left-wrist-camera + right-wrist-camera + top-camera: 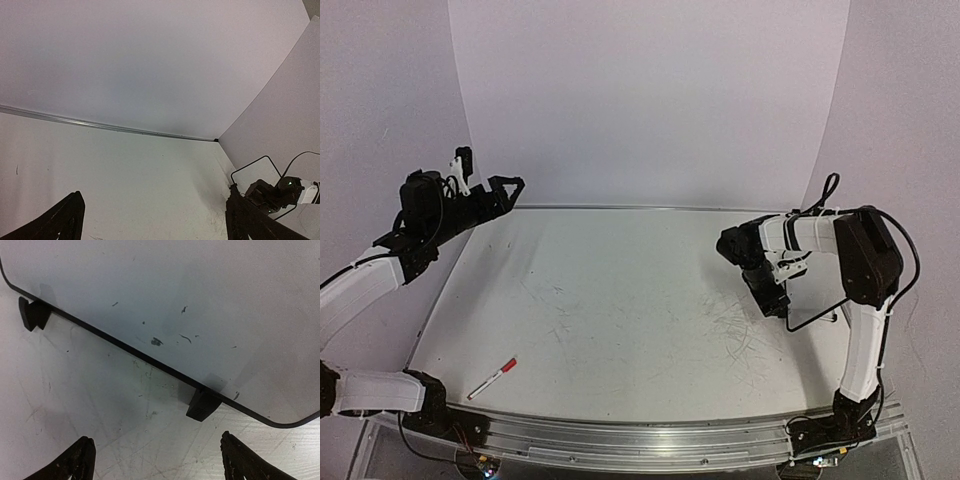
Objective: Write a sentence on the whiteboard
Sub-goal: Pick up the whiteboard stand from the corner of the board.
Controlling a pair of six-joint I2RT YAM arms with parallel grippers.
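Whiteboard (815, 300) first, from the top view: it lay on the right side of the worktop (620, 300), mostly under the right arm. Only its thin black frame picked it out against the pale, scratched surface. The right claw (772, 298) pointed down just beside the board's left edge, its fingers spread with nothing between them. The left claw (488, 188) was raised over the far left corner, wide and empty, well apart from everything. A marker pen (492, 378) with a red cap lay near the front left edge, well apart from the board.

From the left wrist, the two fingers gaped wide over bare worktop. One rounded corner of the whiteboard (257, 172) showed at the far right.

From the right wrist, the board's smooth face, marked by a few ink smudges, filled the upper part. Its black frame ran diagonally below, with two small black feet (202, 405) jutting from that edge. The claw's fingers stood open on either side, short of the frame and touching nothing. I could not tell whether the board lay flat or slightly tilted.

The board looked light, thin and stiff. Its slick face would offer no purchase, so the frame edge between the feet seemed the place to pinch. It would probably skid under pen pressure unless one claw steadied it. The marker pen, light and round, might roll; it seemed best taken across the middle of its barrel.
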